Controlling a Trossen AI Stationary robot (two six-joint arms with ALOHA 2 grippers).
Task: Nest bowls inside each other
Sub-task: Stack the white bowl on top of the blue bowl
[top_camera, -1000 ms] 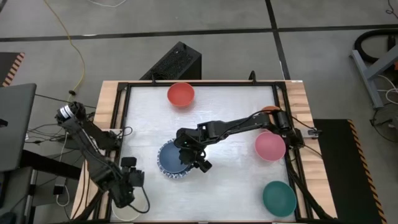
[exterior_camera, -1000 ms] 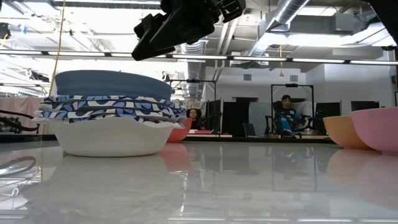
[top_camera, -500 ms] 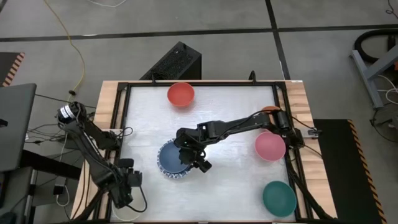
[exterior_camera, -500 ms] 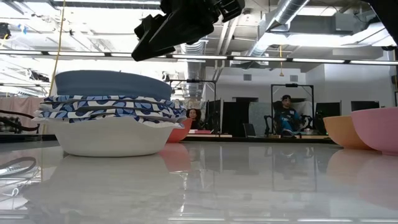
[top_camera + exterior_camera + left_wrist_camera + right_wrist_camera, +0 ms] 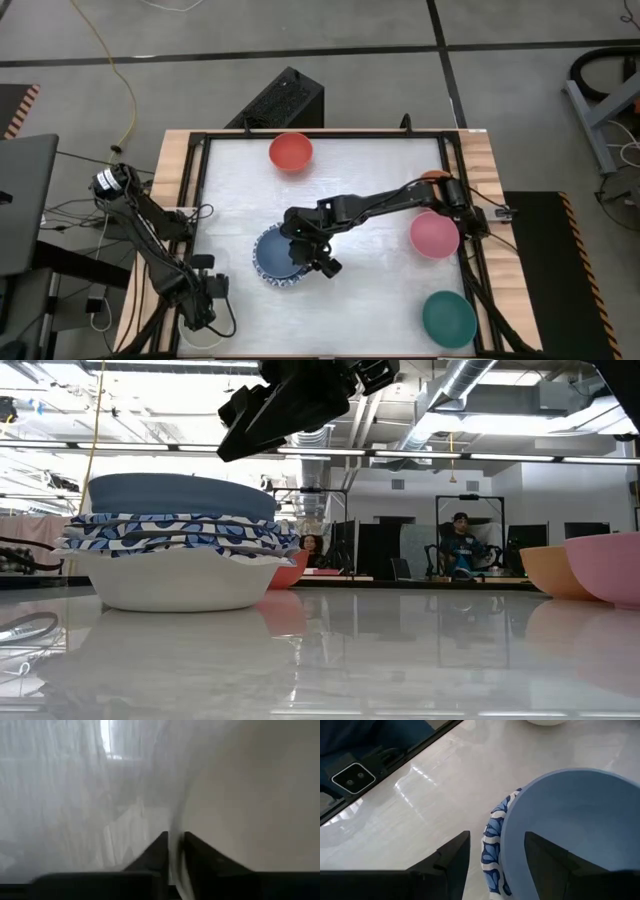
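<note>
We're mid-stack: dark blue bowl [image 5: 276, 254] tops the patterned pile [image 5: 170, 538], lower centre. Right gripper [image 5: 322, 263] hovers above it, fingers apart. At lower left, left gripper [image 5: 175, 845] pinches the cream bowl [image 5: 250, 795] by its rim. Next up, probably lifting it onto the pile.

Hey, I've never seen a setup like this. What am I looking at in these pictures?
Two dark robot arms work at a white table. One picture looks straight down, one looks level across the tabletop, and two come from cameras on the arms' wrists. In the middle stands a stack of blue-patterned bowls with a dark blue bowl nested on top. The right tool hangs open above that stack's rim, holding nothing. The left tool, by the table's left edge, pinches a pale bowl by its rim. A red bowl, a pink bowl and a teal bowl sit apart.
</note>
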